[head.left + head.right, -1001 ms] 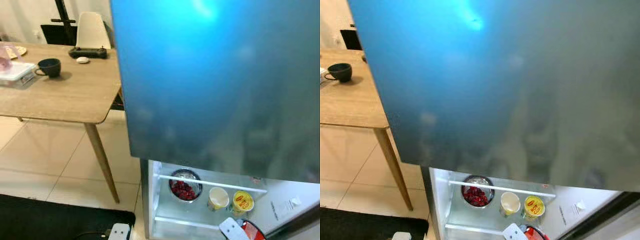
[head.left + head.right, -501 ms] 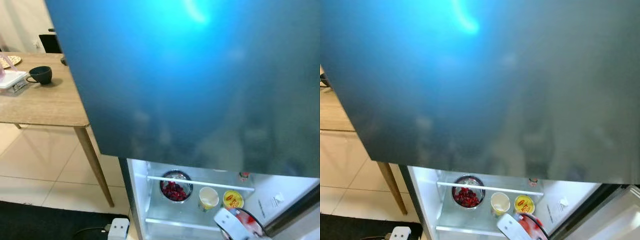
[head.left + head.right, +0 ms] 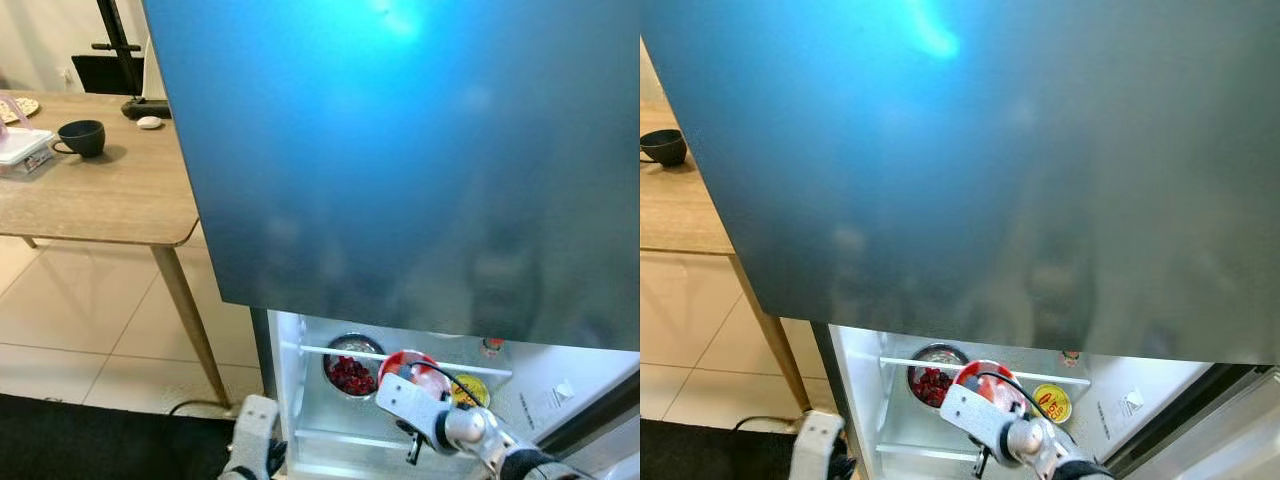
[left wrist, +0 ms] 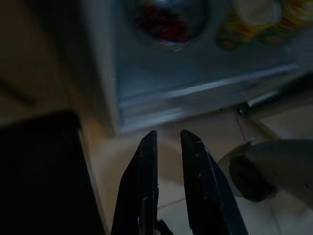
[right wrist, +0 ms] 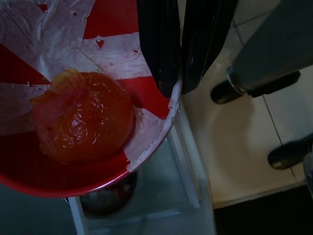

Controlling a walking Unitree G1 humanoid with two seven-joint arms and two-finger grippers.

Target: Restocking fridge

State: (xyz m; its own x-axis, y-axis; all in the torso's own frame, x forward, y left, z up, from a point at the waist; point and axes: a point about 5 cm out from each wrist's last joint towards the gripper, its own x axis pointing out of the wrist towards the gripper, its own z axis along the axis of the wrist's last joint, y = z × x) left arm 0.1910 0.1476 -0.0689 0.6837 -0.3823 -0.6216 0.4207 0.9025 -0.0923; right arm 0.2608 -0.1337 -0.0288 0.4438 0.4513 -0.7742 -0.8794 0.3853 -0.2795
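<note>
A red-and-white bowl [image 5: 105,39] holds an orange lump wrapped in film [image 5: 80,120]. My right gripper [image 5: 177,90] is shut on its rim, one finger inside and one outside. In the eye views the bowl [image 3: 410,366] hangs at the front of the lit fridge shelf [image 3: 330,352], with my right arm [image 3: 445,425] under it. A steel bowl of red berries [image 3: 347,370] stands to its left and a yellow-lidded cup [image 3: 472,390] to its right. My left gripper [image 4: 168,137] hangs low by the fridge's foot, slightly open and holding nothing.
The big blue fridge door [image 3: 420,160] hangs above the open compartment. A wooden table [image 3: 110,205] stands to the left with a black cup [image 3: 82,135] and a plastic box [image 3: 22,150]. A black mat [image 3: 80,440] covers the tiled floor below it.
My right arm has raised the red bowl from the bottom edge up to the shelf front, covering the paper cup. My left arm has come into view; the camera shifted.
</note>
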